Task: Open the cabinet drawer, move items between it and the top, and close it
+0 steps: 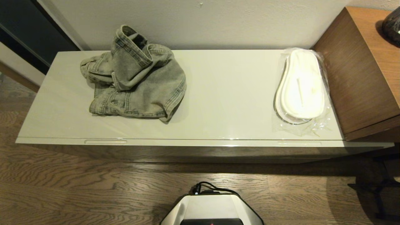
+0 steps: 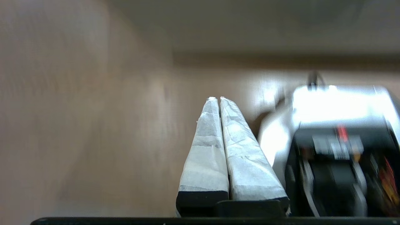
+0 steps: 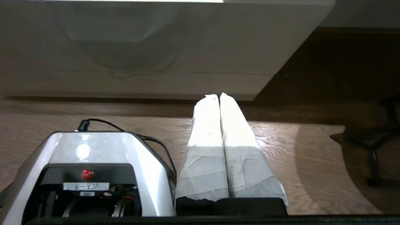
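Jaws of both the left gripper and the right gripper are pressed together on nothing, high beside the robot's base and well short of the glossy beige-grey cabinet drawer, which is seen shut. Crumpled faded grey-blue denim jeans and clear-plastic-wrapped flat white slippers lie well beyond the jaws on the glossy cream-white cabinet top. Nothing is judged done; opening, moving and closing remain.
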Robot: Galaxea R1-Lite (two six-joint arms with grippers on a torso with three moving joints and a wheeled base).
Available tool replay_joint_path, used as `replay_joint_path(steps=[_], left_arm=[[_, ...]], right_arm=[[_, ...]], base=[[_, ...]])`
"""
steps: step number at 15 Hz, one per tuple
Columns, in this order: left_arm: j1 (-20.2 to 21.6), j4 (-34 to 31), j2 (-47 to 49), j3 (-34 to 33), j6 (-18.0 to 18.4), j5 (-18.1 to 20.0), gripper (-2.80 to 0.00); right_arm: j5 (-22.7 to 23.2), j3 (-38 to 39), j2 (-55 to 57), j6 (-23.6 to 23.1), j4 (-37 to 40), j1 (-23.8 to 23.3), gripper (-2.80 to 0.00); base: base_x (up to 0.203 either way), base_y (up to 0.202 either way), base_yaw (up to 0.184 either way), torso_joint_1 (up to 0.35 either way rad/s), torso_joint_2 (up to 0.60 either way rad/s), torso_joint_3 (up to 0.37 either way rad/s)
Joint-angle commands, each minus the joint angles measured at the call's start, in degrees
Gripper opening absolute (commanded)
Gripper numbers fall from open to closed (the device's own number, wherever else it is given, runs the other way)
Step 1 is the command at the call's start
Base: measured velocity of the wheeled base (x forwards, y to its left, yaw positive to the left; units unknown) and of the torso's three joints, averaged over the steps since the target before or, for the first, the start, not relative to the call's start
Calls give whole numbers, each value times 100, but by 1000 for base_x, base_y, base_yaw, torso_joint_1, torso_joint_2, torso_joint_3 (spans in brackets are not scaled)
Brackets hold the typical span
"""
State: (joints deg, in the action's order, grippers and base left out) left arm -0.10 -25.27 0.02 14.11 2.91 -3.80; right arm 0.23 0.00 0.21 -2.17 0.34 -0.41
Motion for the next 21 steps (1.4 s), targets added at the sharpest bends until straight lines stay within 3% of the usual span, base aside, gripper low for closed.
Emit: replay_joint_path(steps=[1, 2, 3, 6, 21], left_arm=[[-8, 2351, 7, -1034, 217, 168, -280], [-8, 2966, 6, -1340, 271, 271, -280], [-8, 3120, 6, -1420, 304, 349, -280], [-8, 2395, -2, -1411, 289, 467, -280], [-8, 2395, -2, -1411, 271, 459, -280]], right_arm=[[3, 9, -3, -3, 1, -3, -280], [3, 9, -2, -3, 1, -3, -280], [3, 9, 3, -3, 1, -3, -280], [3, 9, -3, -3, 1, -3, -280], [-14, 0, -3, 182, -25, -3, -280]], base=[[0, 0, 0, 0, 0, 0], [0, 0, 0, 0, 0, 0], [0, 0, 0, 0, 0, 0], [0, 0, 0, 0, 0, 0], [0, 0, 0, 0, 0, 0]])
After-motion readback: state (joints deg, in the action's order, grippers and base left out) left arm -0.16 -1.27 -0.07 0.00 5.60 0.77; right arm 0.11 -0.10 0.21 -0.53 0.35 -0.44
